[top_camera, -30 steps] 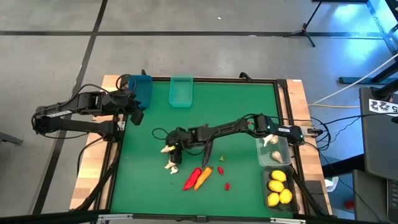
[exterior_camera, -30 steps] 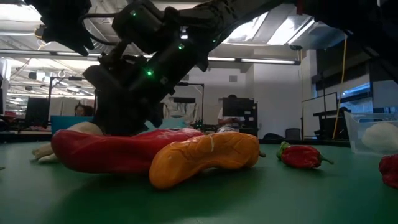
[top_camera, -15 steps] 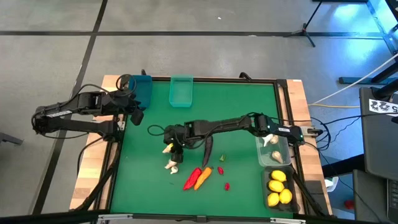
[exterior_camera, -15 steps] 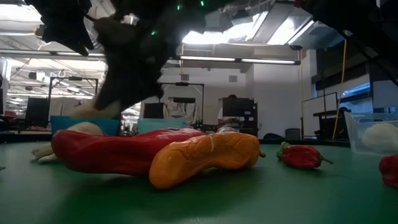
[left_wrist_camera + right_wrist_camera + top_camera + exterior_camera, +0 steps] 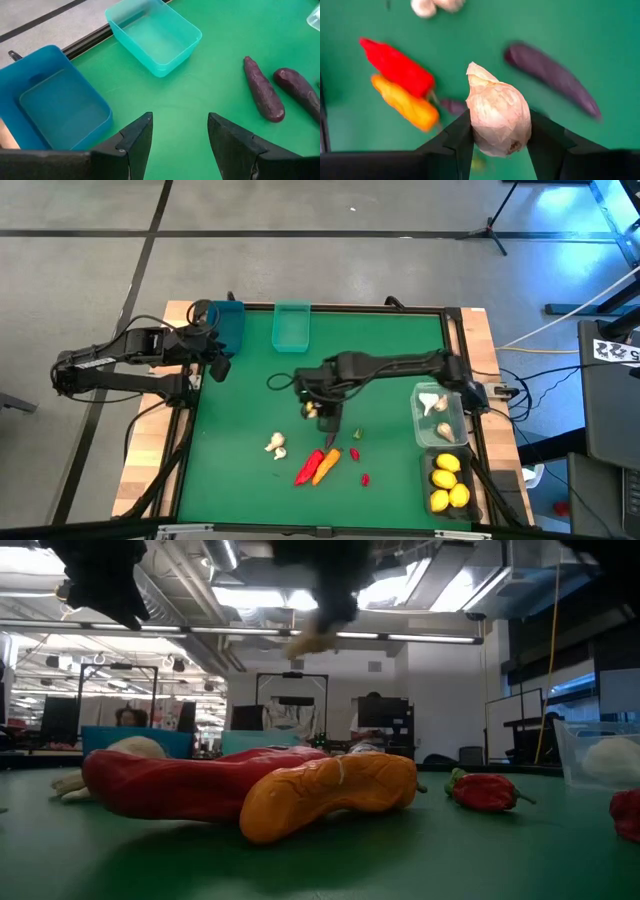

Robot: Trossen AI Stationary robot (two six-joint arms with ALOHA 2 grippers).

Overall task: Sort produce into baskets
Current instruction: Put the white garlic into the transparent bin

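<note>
My right gripper is over the middle of the green table, shut on a cream-white garlic bulb, which also shows high up in the low view. Below and around it lie a red chili, an orange pepper, a dark purple eggplant and two more garlic bulbs. My left gripper is open and empty at the table's left edge, near the blue bin and the teal bin. My right gripper pinches the garlic bulb between its two fingers, one on each side of its round body. The fingers come from above, pointing down. The bulb is lifted clear, high above the table, with its pointed tip away from the fingers.
A clear bin holding garlic and a dark grey bin holding lemons stand at the table's right edge. Small red chilies and a green bit lie near the orange pepper. Two eggplants show in the left wrist view.
My right gripper has risen from the table and gone toward the table's right edge with the garlic bulb. The bulb is now lifted clear; the other garlic bulbs stay where they lay.
</note>
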